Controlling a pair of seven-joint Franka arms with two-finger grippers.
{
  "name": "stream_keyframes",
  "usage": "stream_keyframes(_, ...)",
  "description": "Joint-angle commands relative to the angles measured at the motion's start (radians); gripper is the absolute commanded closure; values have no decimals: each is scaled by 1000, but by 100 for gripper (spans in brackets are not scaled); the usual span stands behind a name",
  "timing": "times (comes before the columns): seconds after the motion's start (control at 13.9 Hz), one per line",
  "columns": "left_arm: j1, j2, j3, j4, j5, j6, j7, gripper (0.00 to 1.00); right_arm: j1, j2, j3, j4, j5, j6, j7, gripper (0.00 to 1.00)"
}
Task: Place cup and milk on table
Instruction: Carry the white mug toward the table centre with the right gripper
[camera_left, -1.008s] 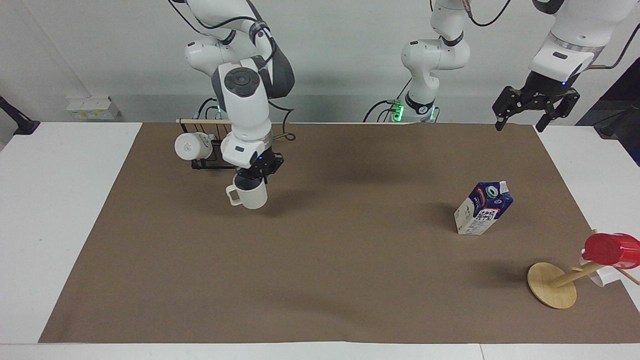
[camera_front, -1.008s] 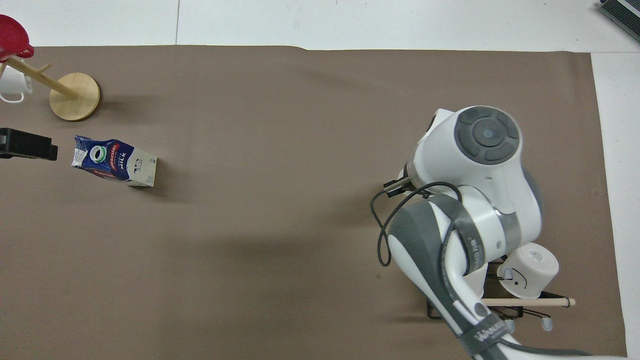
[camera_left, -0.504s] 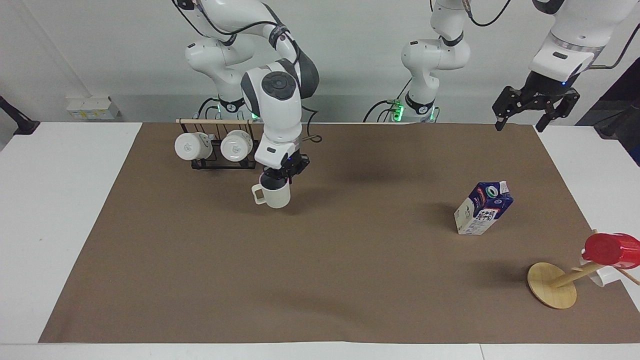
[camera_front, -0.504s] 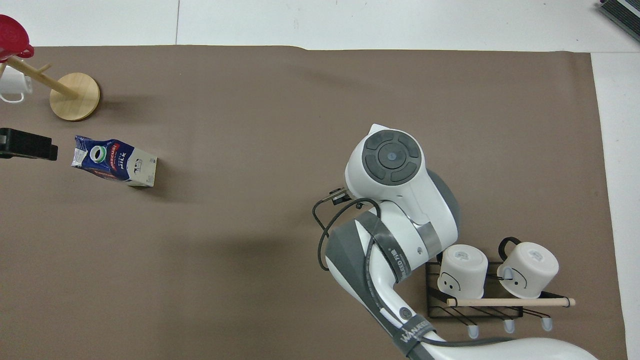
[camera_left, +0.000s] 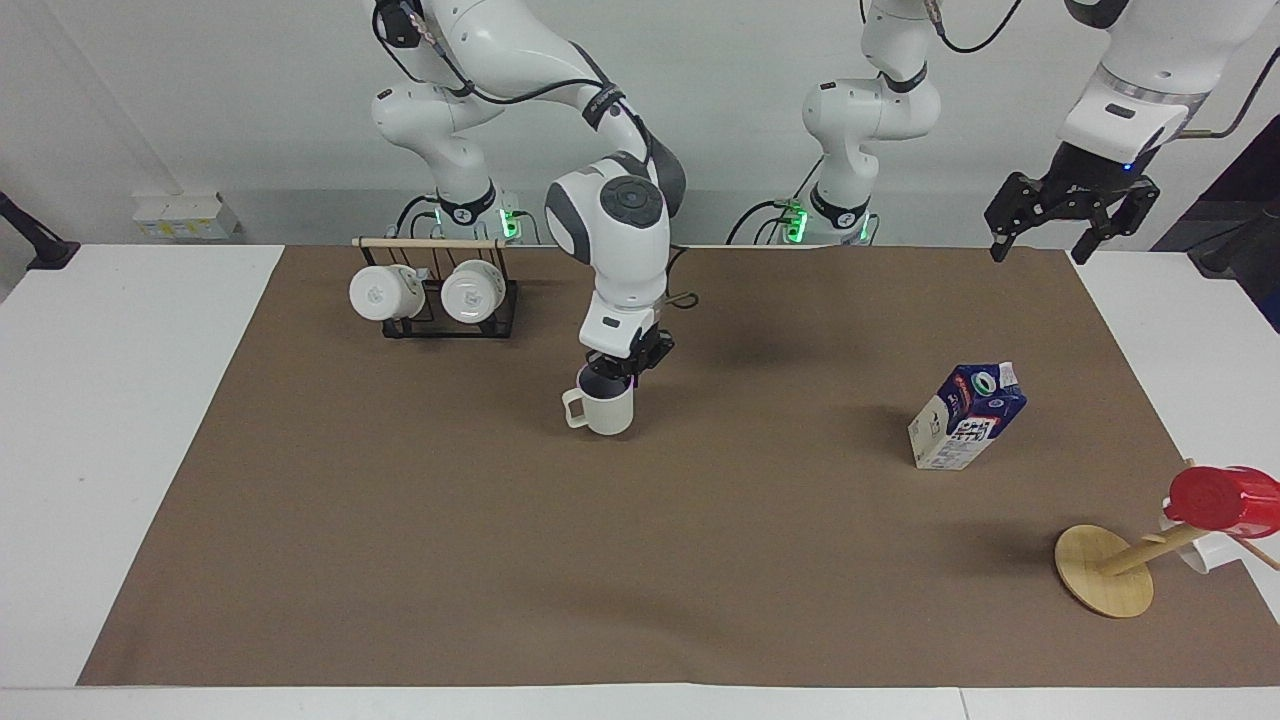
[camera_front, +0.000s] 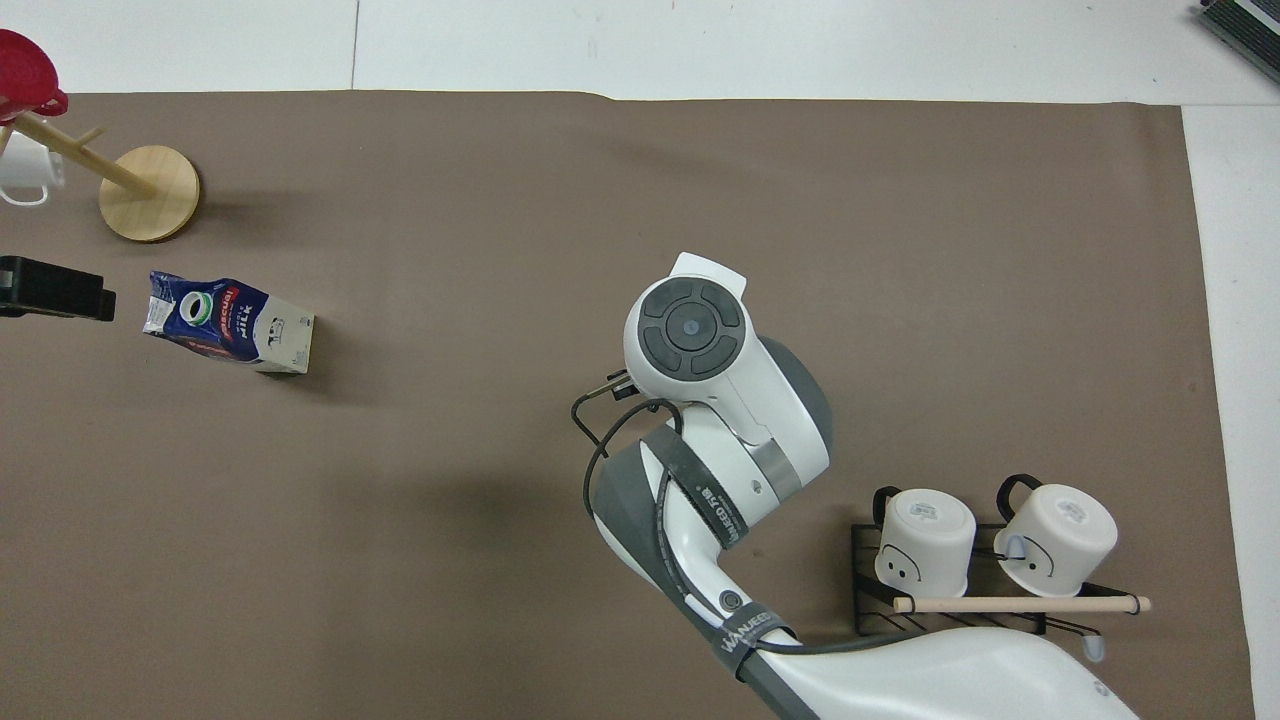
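Cream-beige and upright, the cup (camera_left: 604, 410) hangs from the right gripper (camera_left: 622, 370), whose fingers are closed on its rim from above, the handle pointing toward the right arm's end of the table (camera_left: 120, 420). It sits low over the brown mat (camera_left: 620, 560), near the middle and somewhat toward the right arm's end, apart from the rack (camera_left: 437, 292) with two white mugs (camera_left: 381, 292), which is nearer the robots. From the facing view I cannot be sure whether the cup's base touches the mat or floats just above it; the overhead view is no help, since the arm covers the cup entirely.

To finish this step well, I judge the arm should come straight down, with no sideways drift, until the base rests flat. The fingers should open only then, and the gripper should rise vertically so a finger inside the rim does not drag or tip the cup. The handle is clear of the fingers, so it should not snag.

Toward the left arm's end, the milk (camera_left: 966, 415) already stands on the mat, leaning in the picture, well apart from the cup. Its half of the task looks done. A wooden stand (camera_left: 1104, 583) with a red cup (camera_left: 1222, 500) lies farther from the robots than the carton.

High over the mat's corner, the left gripper (camera_left: 1070, 215) waits with its fingers spread wide, holding nothing.
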Motion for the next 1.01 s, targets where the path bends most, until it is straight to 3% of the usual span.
stream_keyframes(0.0, -2, -28, 3, -33, -14, 4, 2, 0, -4, 19, 2, 25, -26, 18, 27, 100)
stream_keyframes(0.72, -2, -28, 3, -33, -14, 5, 4, 0, 13, 32, 3, 2, -24, 88, 33, 100)
stream_keyframes(0.79, -2, -28, 3, -33, -14, 5, 2, 0, 12, 32, 3, -20, -18, 97, 37, 97)
stream_keyframes(0.94, -2, -28, 3, -33, -14, 5, 4, 0, 13, 28, 3, -34, -15, 99, 37, 78)
